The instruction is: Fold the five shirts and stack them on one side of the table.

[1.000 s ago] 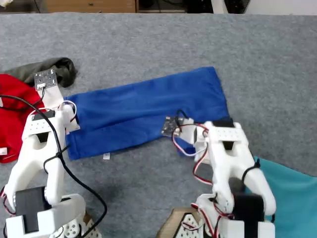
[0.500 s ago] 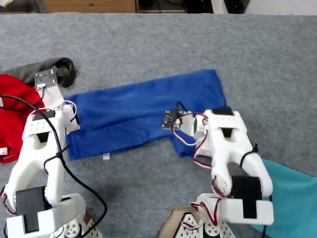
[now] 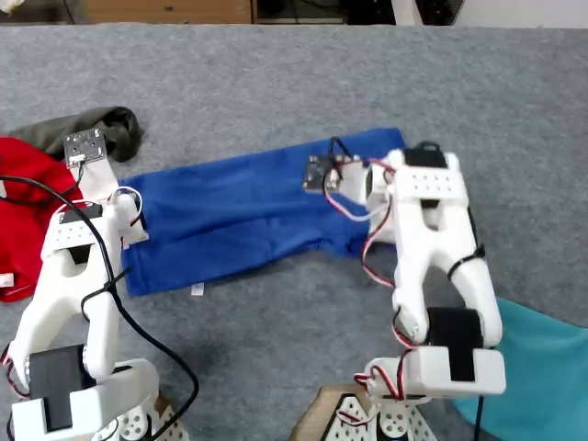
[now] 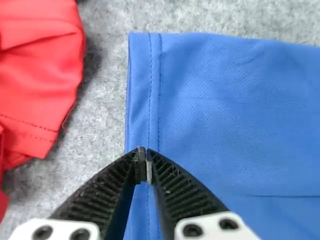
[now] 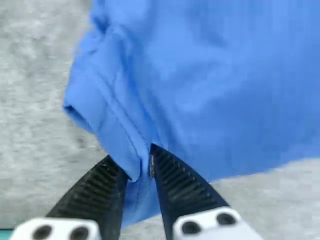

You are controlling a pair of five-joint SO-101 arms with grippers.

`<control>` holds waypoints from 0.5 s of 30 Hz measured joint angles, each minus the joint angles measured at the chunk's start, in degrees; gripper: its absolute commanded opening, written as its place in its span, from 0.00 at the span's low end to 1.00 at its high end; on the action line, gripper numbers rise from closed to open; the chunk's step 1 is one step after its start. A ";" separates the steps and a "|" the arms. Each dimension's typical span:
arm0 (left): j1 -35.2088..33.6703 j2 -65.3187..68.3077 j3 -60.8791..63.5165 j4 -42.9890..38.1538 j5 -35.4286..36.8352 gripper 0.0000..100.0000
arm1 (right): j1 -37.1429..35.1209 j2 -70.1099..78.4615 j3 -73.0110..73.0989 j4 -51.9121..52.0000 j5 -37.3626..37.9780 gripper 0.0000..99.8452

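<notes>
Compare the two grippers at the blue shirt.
The left gripper is shut empty over the stitched hem of the blue shirt beside the red shirt; the right gripper pinches the opposite end. Cloth at the left gripper lies flat; at the right gripper it is bunched. Only the right is shut on it.

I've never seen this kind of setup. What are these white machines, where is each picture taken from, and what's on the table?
These are two small robot arms side by side at a grey table. One picture looks down from above; the other two come from a camera on each arm's wrist. A blue shirt lies between the arms. The left gripper is shut empty over its hem, the right gripper pinches a bunched edge. A red shirt, a dark shirt and a teal shirt lie aside.
</notes>
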 measured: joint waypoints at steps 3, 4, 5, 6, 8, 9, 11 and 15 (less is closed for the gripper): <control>0.00 0.00 0.00 0.00 0.00 0.02 | -0.44 5.01 -7.21 1.67 0.00 0.00; 0.00 0.00 0.00 0.00 0.00 0.02 | -0.79 6.95 -9.93 2.11 0.00 0.00; 0.00 0.00 0.00 0.00 0.00 0.02 | -1.14 8.97 -12.75 2.46 0.00 0.00; 0.00 0.00 0.00 0.00 0.00 0.02 | -1.49 11.08 -15.47 2.99 0.00 0.00; 0.00 0.00 0.00 0.00 0.00 0.02 | -2.20 15.30 -21.27 4.31 0.53 0.00; 0.00 0.00 0.00 0.00 0.00 0.02 | -2.64 17.32 -24.09 5.19 1.05 0.00; 0.00 0.00 0.00 0.00 0.00 0.02 | -3.43 21.36 -30.33 7.12 1.49 0.00; 0.00 0.00 0.00 -0.97 0.00 0.02 | -5.45 29.27 -41.14 10.37 3.25 0.00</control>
